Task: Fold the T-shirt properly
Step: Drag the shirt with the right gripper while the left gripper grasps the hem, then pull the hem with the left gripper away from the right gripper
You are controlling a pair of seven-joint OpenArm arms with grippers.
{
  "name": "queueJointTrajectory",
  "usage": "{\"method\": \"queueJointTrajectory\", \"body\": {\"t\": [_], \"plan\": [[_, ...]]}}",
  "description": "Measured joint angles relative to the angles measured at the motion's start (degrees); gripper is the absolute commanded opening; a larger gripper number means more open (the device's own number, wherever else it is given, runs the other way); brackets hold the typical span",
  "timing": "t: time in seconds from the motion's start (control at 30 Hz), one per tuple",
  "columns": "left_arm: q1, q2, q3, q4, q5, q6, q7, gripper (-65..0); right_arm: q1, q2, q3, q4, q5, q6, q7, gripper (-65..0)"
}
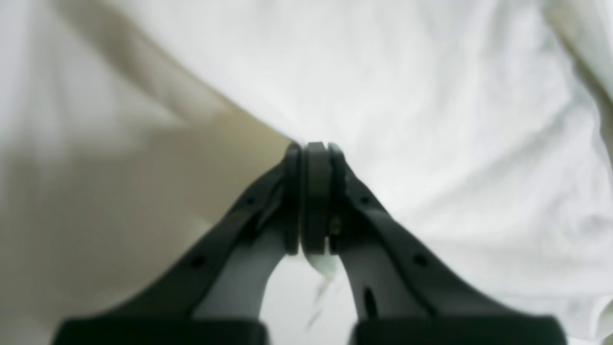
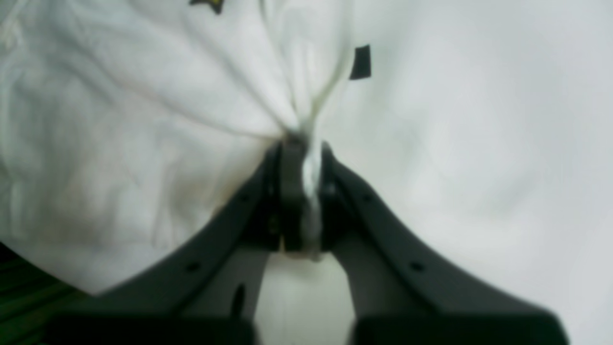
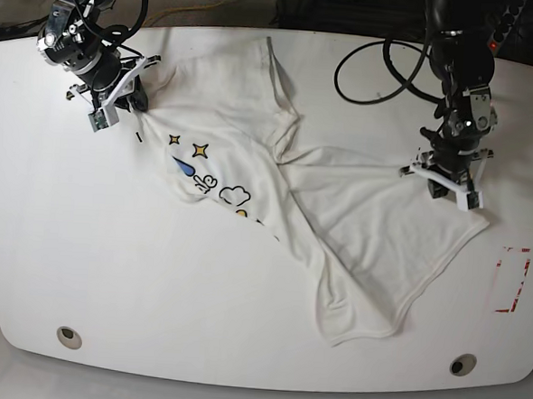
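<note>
The T-shirt (image 3: 337, 231) is spread on the white table (image 3: 108, 271), partly folded over itself. Its plain inner side is turned up across the right and lower part, while a printed strip is exposed toward the left, where a blue drop (image 3: 182, 167), yellow stars (image 3: 200, 149) and a small cloud (image 3: 234, 196) can be seen. A crease runs diagonally from the upper middle down toward the bottom hem, which lies bunched near the table's lower middle. No containers are seen anywhere on the table.

The left gripper (image 3: 447, 179) is placed at the shirt's right edge in the base view. In the left wrist view the left gripper's (image 1: 313, 148) jaws are seen pressed together, with a sliver of white cloth caught between them at the edge of the fabric; the shirt is thus pinched there. The cloth beyond the tips is lifted into soft wrinkles.

The right gripper (image 3: 121, 96) is placed at the shirt's upper left end in the base view. In the right wrist view the right gripper's (image 2: 301, 143) jaws are closed on a gathered fold of white cloth, from which pleats fan upward. A small black mark (image 2: 360, 62) is seen on the table just beside that fold, and part of a yellow star (image 2: 210, 4) is cut off by the top edge.

Near the table's right edge a red outlined rectangle (image 3: 511, 280) is marked, well apart from the shirt. Two round holes (image 3: 69, 337) are set in the near edge.
</note>
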Motion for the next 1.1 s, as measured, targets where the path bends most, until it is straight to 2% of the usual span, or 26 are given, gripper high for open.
{"method": "queueJointTrajectory", "body": {"t": [0.23,0.3,0.33,0.43,0.53,0.6,0.7,0.77,0.87,0.97,1.07,1.1], "plan": [[10.99,-0.66,-1.07,12.17,0.07,-0.13,0.07,-64.3,1.25,-0.02,0.04,-1.53,0.17,0.02,0.04,-65.0],[13.7,-0.55,-0.9,14.64,-0.02,-0.31,0.04,-60.1,1.97,0.0,-0.02,-3.26,0.02,-0.04,0.13,-65.0],[14.36,-0.5,-0.87,15.19,-0.09,-0.35,0.02,-56.7,2.12,0.13,-0.02,-3.56,0.04,-0.04,0.07,-65.0],[16.31,-0.61,-0.85,16.52,0.0,-0.31,-0.04,-37.6,2.6,0.31,0.0,-4.44,-0.04,-0.04,0.02,-65.0],[18.93,-0.74,-1.07,16.59,0.0,-0.28,-0.17,-15.6,3.04,0.31,0.0,-4.42,-0.02,-0.02,0.02,-65.0],[20.44,-0.7,-1.16,16.59,0.0,-0.33,-0.11,-7.4,3.08,0.33,-0.02,-4.42,0.0,-0.02,0.04,-65.0],[22.95,-0.46,-2.86,17.0,-0.57,-0.92,0.22,-6.9,3.17,0.24,-0.02,-4.42,0.02,-0.02,0.04,-65.0],[23.26,-0.22,-6.38,17.49,-1.57,-1.62,0.17,-7.4,3.52,-0.02,-0.17,-4.42,-0.07,-0.04,-0.2,-65.0],[22.73,-0.63,-12.35,17.4,-5.97,-6.27,0.04,-7.8,3.91,0.42,-2.56,-4.42,-0.44,-0.17,-0.13,-65.0],[20.96,-0.87,-16.02,16.44,-8.17,-7.67,-0.33,-7.6,3.98,-0.07,-4.17,-4.35,0.22,-0.02,0.2,-65.0],[17.29,-2.56,-16.94,13.84,-8.46,-8.37,2.69,-7.6,3.85,-0.17,-4.24,-4.35,0.13,-0.04,0.09,-65.0],[15.91,-3.65,-17.33,12.57,-9.2,-9.57,4.13,-7.6,3.85,-0.11,-4.2,-4.37,-0.15,-0.07,0.02,-65.0]]}}
